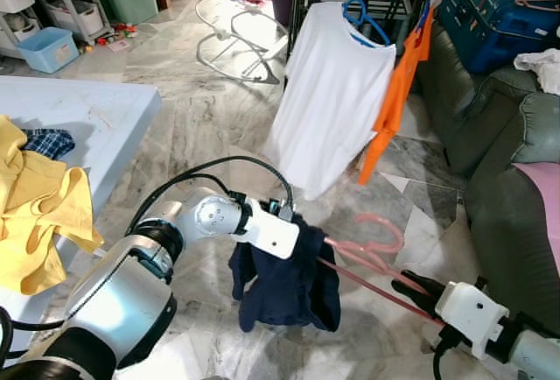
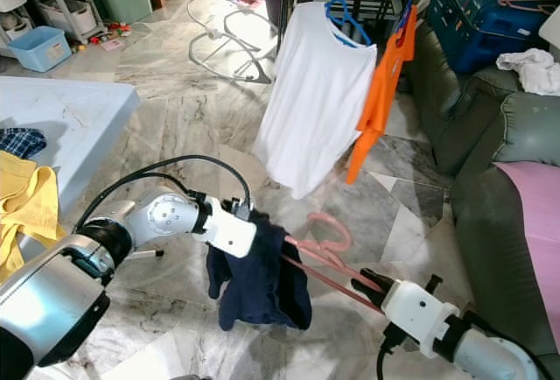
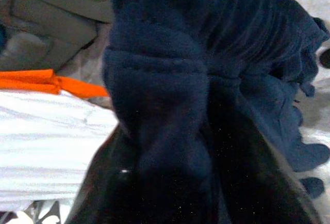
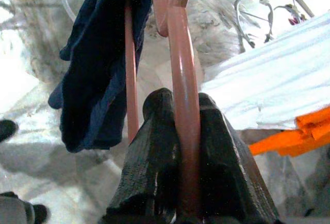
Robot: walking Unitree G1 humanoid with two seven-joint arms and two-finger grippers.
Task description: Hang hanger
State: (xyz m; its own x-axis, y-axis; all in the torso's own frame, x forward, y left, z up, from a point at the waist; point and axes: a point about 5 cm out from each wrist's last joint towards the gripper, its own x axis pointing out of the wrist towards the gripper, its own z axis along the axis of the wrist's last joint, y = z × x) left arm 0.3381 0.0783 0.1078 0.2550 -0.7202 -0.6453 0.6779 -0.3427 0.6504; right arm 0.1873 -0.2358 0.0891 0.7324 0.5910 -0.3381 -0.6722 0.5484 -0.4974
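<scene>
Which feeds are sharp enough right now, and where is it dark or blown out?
Left eye view: sharp, daylight blown out at the top. Left wrist view: dark, soft, close on the navy garment. Right wrist view: pink hanger crisp between the right gripper fingers, glare on the floor.

Both my arms extended forward, low over the floor, each gripper engaged.

My left gripper (image 1: 302, 244): silver arm bent at the elbow, wrist pointing rightward, fingers buried in the dark blue garment (image 1: 284, 279). My right gripper (image 4: 178, 131): forearm reaching in from lower right, black fingers (image 4: 149, 157) clamped on the pink hanger (image 4: 183, 100).
</scene>
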